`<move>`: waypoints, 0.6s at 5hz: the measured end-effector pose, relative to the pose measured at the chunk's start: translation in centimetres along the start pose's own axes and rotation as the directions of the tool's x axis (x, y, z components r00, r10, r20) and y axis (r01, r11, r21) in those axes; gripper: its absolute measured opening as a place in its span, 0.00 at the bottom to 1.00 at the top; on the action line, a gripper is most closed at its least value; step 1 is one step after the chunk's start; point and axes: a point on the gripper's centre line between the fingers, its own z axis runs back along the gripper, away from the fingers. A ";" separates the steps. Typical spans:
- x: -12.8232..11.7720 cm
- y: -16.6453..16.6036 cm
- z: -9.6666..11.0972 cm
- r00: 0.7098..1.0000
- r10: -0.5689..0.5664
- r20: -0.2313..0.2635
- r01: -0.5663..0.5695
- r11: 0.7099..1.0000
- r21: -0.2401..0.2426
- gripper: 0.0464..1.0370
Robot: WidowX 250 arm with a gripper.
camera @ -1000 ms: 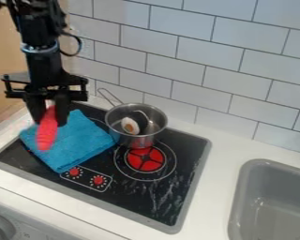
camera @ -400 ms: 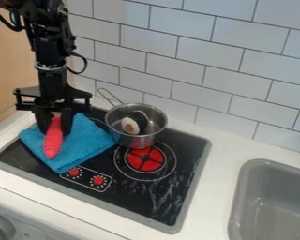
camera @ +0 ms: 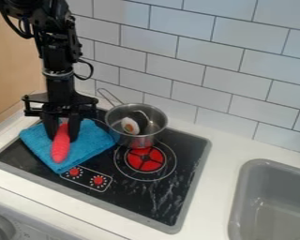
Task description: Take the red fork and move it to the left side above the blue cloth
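Over the left part of the stove hangs my gripper [camera: 63, 133], shut on a red, ridged, elongated object [camera: 60, 146], the one that stands for the fork; no tines can be made out. The object points down toward the front, over the blue cloth [camera: 93, 141]. The cloth lies folded on the stove's left side, partly covered by the gripper and the red object. Whether the red object touches the cloth, I cannot tell.
A metal pot [camera: 135, 125] with an egg-like toy [camera: 129, 125] inside stands right of the cloth, its handle toward the tiled wall [camera: 177, 56]. A red burner [camera: 145, 160] and red knobs [camera: 99, 180] mark the stove. The grey sink [camera: 274, 201] is at right.
The gripper has shifted right and lower in view, carrying the red object from the cloth's left part to nearer its middle. Cloth and pot stay put.
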 end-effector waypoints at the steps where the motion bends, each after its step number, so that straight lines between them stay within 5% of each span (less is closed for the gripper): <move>1: 0.0 0.0 0.0 1.000 0.010 0.001 -0.010 1.000 0.005 0.67; 2: 0.4 -0.2 0.5 1.000 -0.004 0.005 0.004 1.000 0.000 0.95; 3: 0.3 -0.5 0.5 1.000 -0.014 0.000 0.014 1.000 -0.020 0.98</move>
